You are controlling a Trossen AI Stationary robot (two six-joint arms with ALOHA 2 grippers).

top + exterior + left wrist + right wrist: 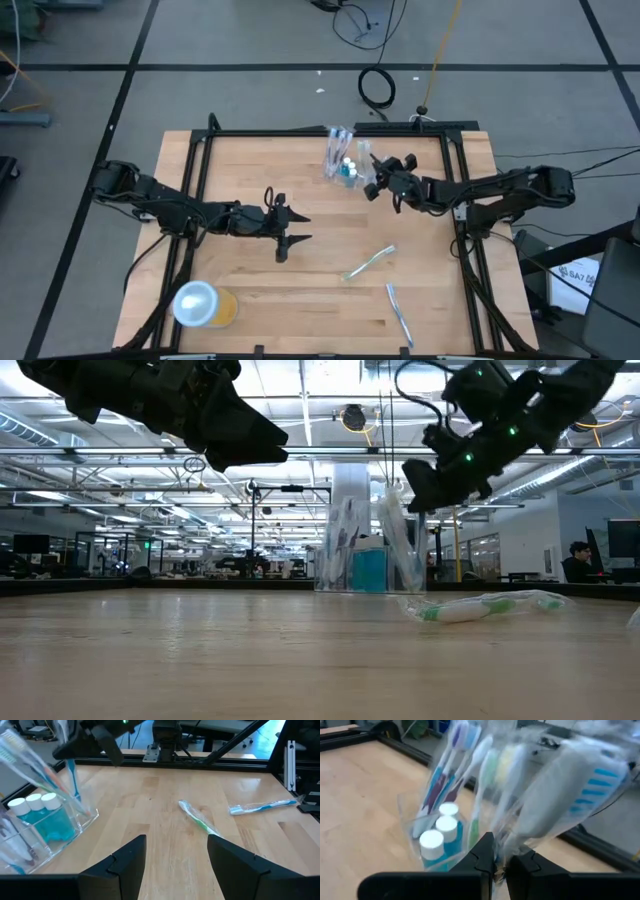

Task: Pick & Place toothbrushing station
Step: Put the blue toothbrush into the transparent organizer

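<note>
A small clear cup [340,165] stands near the table's far edge, holding several blue, white and pale-green toothbrushes and three teal tubes with white caps [440,832]. My right gripper [373,183] is just to the right of the cup, shut on a clear-wrapped blue-and-white toothbrush [570,785]. A wrapped green toothbrush [368,263] and a blue one [398,308] lie flat on the table nearer the front. My left gripper [292,228] hovers open and empty at mid-table, left of the green toothbrush [200,822]. My right gripper pinches the wrapped toothbrush between its two fingers, on the clear wrap near its bristle head [502,851]. The brush hangs down below the fingertips, its handle at the lower end beside the cup's brushes. Whether it touches the cup, I cannot tell.
A wider orange-yellow cup with a white lid [203,305] lies at the front left corner. A dark frame rail [320,133] runs along the table's far edge and sides. Bare wood lies between the two arms and the loose toothbrushes.
</note>
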